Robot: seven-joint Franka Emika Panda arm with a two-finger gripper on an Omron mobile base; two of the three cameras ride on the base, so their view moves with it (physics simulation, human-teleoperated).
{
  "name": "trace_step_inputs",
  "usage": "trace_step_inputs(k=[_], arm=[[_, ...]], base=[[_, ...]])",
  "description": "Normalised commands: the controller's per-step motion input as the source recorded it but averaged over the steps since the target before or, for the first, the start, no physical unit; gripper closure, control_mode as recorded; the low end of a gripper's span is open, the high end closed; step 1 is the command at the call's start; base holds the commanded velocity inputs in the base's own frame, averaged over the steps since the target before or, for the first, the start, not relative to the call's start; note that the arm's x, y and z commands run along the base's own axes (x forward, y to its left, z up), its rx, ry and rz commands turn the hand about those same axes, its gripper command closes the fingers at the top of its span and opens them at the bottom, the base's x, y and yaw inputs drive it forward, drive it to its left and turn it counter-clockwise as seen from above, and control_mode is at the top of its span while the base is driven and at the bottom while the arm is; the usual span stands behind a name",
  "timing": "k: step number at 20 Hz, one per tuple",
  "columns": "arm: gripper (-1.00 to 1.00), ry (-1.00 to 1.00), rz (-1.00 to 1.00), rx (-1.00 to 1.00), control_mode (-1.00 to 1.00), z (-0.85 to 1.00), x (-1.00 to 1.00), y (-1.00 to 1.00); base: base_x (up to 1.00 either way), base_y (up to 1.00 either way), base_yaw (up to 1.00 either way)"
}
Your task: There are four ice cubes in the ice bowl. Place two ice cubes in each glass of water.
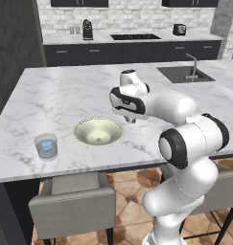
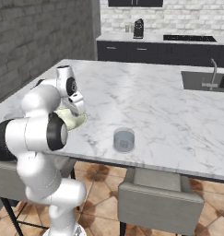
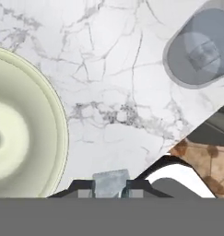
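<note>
Hand view: gripper [image 3: 110, 190] pinches a pale blue ice cube [image 3: 110, 181] above the marble counter [image 3: 113, 83], between ice bowl [image 3: 21, 133] and a water glass [image 3: 198, 50].

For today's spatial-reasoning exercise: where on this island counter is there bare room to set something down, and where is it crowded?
Free: marble between the ice bowl and the sink, and the far half. Crowded: the near edge, with both tumblers, the bowl, and the gripper holding an ice cube.
</note>
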Motion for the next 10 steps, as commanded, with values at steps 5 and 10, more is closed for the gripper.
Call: trace_step_inputs(k=[5,10], arm=[[1.0,0.13,0.08,0.0,-1.0,0.58,-0.69,-1.0],[1.0,0.09,0.15,0.01,-1.0,0.33,-0.32,-1.0]], base=[[0.0,0.0,0.0],[0.0,0.0,0.0]])
